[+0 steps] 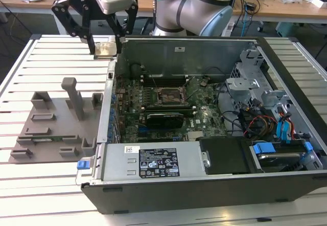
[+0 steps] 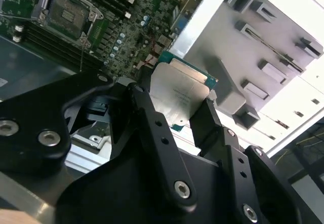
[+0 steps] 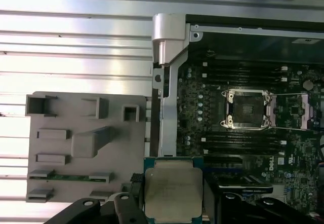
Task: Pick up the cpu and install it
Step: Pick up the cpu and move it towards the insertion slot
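Note:
The cpu [image 1: 106, 50], a flat silvery square chip, hangs in the air over the slatted table just outside the open case's back corner, toward the exterior view's left. My gripper [image 1: 106, 47] is shut on the cpu, one black finger on each side edge. Both wrist views show the cpu [image 2: 178, 93] [image 3: 173, 187] clamped between the fingers [image 2: 147, 107] [image 3: 126, 203]. The dark socket [image 1: 168, 96] [image 3: 248, 109] [image 2: 68, 13] on the green motherboard lies open, with nothing in it, lower down and toward the exterior view's right of the gripper.
A grey holder plate [image 1: 51, 126] [image 3: 61, 148] with upright posts lies on the slatted table [image 1: 56, 62] beside the case. The case wall [image 1: 110, 108] stands between the plate and the motherboard. A power supply [image 1: 153, 162] and a drive cage [image 1: 255, 93] stand inside the case.

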Tool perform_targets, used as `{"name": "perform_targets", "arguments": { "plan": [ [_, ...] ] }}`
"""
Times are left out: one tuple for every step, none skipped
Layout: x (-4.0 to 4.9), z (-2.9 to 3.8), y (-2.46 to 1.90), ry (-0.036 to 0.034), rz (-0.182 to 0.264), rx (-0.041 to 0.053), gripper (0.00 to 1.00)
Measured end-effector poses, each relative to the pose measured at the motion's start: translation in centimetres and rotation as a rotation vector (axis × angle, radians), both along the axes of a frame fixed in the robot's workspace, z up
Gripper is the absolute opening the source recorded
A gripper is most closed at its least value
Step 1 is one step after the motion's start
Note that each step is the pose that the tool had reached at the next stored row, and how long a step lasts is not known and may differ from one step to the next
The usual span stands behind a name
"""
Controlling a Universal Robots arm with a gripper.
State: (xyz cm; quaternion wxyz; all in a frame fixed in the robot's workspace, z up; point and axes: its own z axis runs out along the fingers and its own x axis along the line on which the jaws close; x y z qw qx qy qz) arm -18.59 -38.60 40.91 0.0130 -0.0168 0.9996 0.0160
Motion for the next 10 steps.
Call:
{"name": "perform_targets", "arguments": {
  "plan": [
    [0.31,-0.01,0.01,-0.0001,0.0,0.0,0.55],
    [0.5,-0.01,0.02,-0.0001,0.0,0.0,0.55],
    [0.69,-0.02,0.03,-0.0001,0.0,0.0001,0.55],
    [1.11,-0.02,0.06,-0.0001,0.0,0.0,0.55],
    [1.34,-0.03,0.08,-0.0001,0.0,-0.0001,0.55],
    [1.52,-0.04,0.11,-0.0001,0.0,-0.0001,0.55],
    [1.8,-0.08,0.17,-0.0002,0.0,-0.0003,0.55],
    [2.04,-0.19,0.31,-0.0001,0.0,-0.0011,0.55],
    [2.12,-0.32,0.39,0.0,0.0,-0.002,0.55],
    [2.2,-0.44,0.47,0.0,0.0,-0.0025,0.55]
  ]
}}
